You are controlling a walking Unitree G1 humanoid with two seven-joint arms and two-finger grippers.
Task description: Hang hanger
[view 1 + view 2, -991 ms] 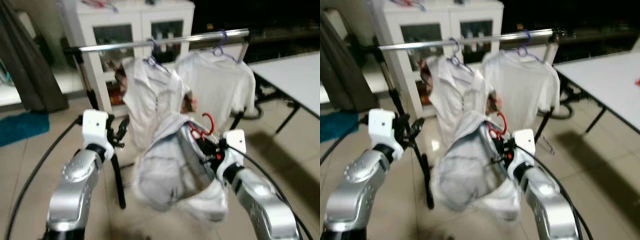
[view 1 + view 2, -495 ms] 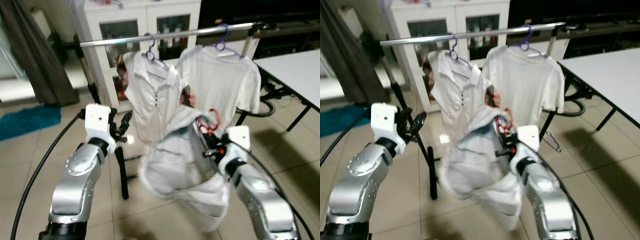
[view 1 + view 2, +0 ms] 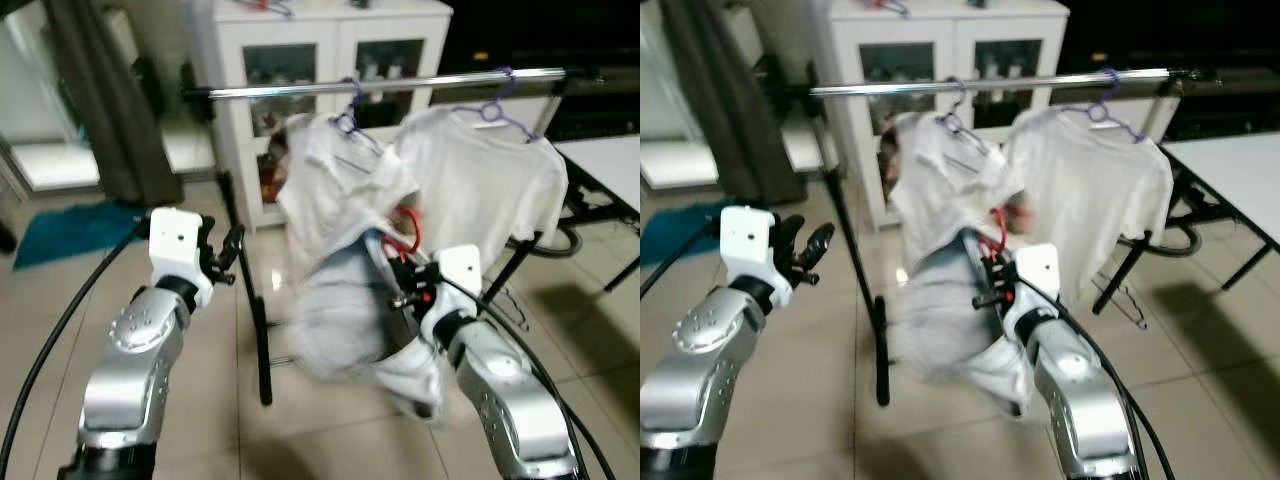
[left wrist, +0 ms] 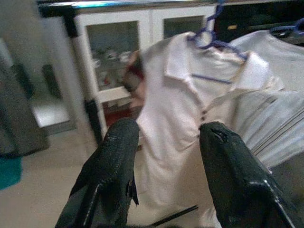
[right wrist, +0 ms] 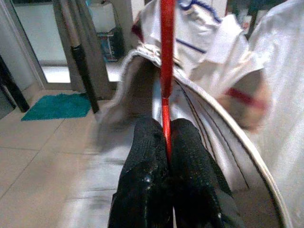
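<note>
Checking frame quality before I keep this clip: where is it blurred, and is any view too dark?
Left eye view: the garment held up by the right gripper is smeared by motion, the rail fairly sharp. Right wrist view: the red hanger is crisp, the cloth behind soft. Left wrist view: mildly soft, the left gripper well lit. None too dark.

Right gripper (image 5: 165, 142) fingers pinched closed; left gripper (image 4: 164, 156) fingers spread.

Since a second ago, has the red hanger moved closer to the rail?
Cannot tell. The camera shifted; the red hanger, clamped in the right tool, hangs below the rail.
</note>
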